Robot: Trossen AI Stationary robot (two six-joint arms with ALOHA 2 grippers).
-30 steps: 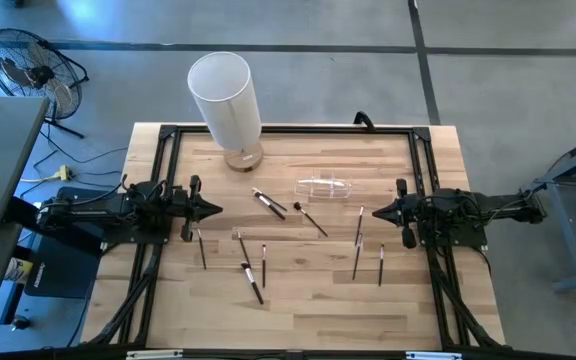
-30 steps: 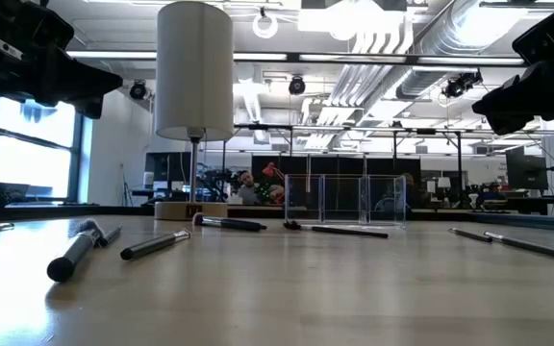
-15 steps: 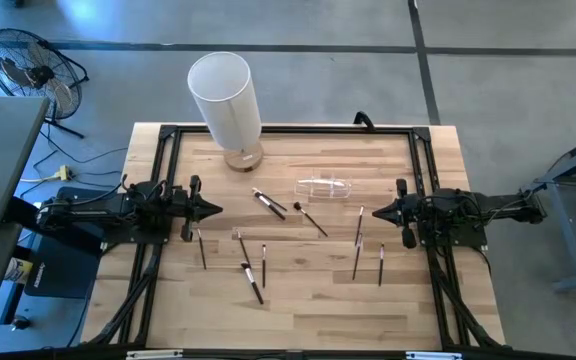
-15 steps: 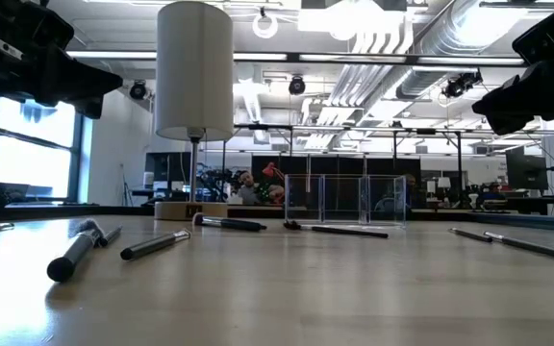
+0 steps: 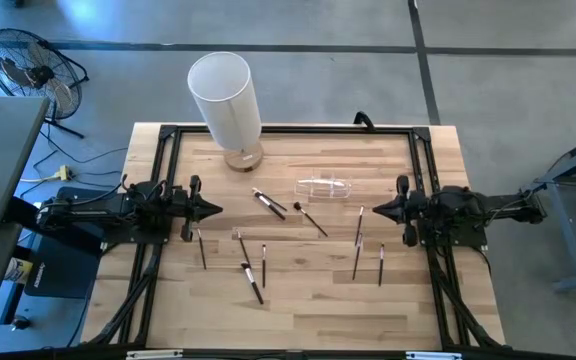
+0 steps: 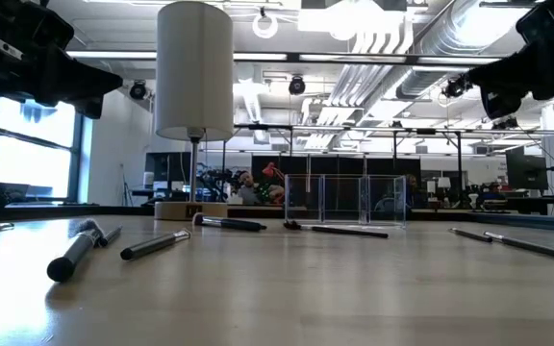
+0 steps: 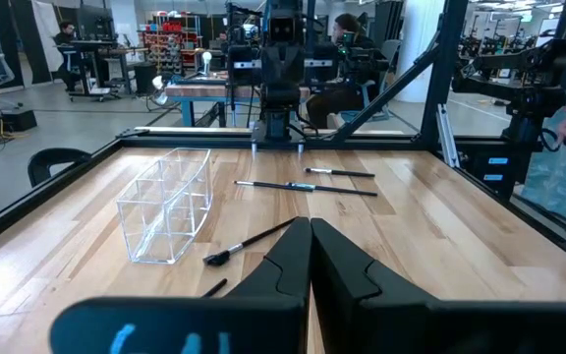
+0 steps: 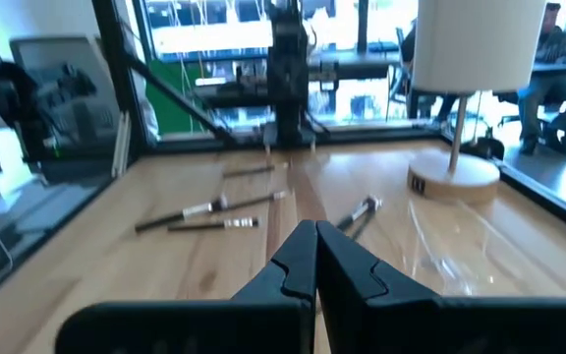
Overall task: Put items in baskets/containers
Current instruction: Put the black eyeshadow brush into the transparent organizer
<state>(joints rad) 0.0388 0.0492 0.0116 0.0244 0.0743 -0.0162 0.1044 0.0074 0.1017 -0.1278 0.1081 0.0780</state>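
A small clear plastic holder sits on the wooden table toward its far middle, and nothing lies inside it; the left wrist view shows its see-through walls and inner dividers with only bare wood showing through. The thin dark brushes are all scattered loose on the table, none in the holder: a few just beside the holder on its near side, a cluster near the middle, and three toward the right arm. A tall white cylinder lamp on a wooden base stands at the far left of the table, apart from the holder. The left gripper hangs above the table's left side and the right gripper above its right side, both with jaws pressed together and holding nothing. The overhead view alone shows how the brushes spread across the whole table. The low view shows the holder standing upright with a brush lying just in front of it. The right wrist view shows the lamp's base and brushes on the wood, while the holder there is only a faint glint.
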